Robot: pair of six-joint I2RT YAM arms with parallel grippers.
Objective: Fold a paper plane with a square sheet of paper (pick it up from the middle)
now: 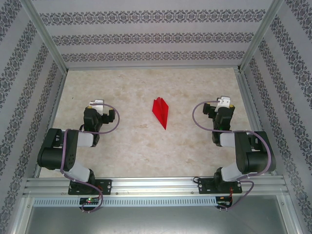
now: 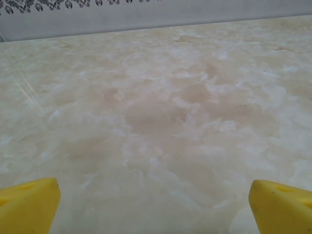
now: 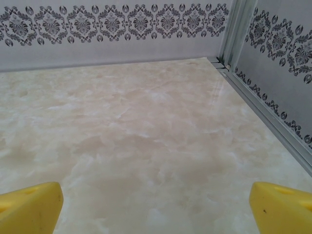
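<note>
Paper plane [image 1: 161, 112]: a slim red dart with a central ridge. It lies on the table [image 1: 122, 151] between the two arms, roughly midway across. Its broad tail faces the far wall [image 1: 146, 39], and its nose points toward the near edge and slightly right. Nothing is in contact with it.

Left gripper [image 1: 96, 103]: the jaws are spread wide and hold nothing. In the left wrist view its yellow fingers [image 2: 29, 207] sit at the two bottom corners, with bare cream marbled table surface between and ahead of them. The gripper is low over the left part of the table and aimed toward the far wall. The fingertips do not touch the surface. It stands well apart from the plane, which lies to its right.

Right gripper [image 1: 223, 101]: the jaws are likewise spread wide and empty. In the right wrist view its yellow fingers [image 3: 282, 207] frame bare table. Beyond them the patterned far wall meets the right side wall at a metal corner post [image 3: 234, 29]. The gripper is low over the right part of the table, well apart from the plane on its left.

Surroundings: both arms are folded back toward their bases, which are bolted to the aluminium rail [image 1: 156, 187] at the near edge. Grey damask-striped walls enclose the table on three sides.
</note>
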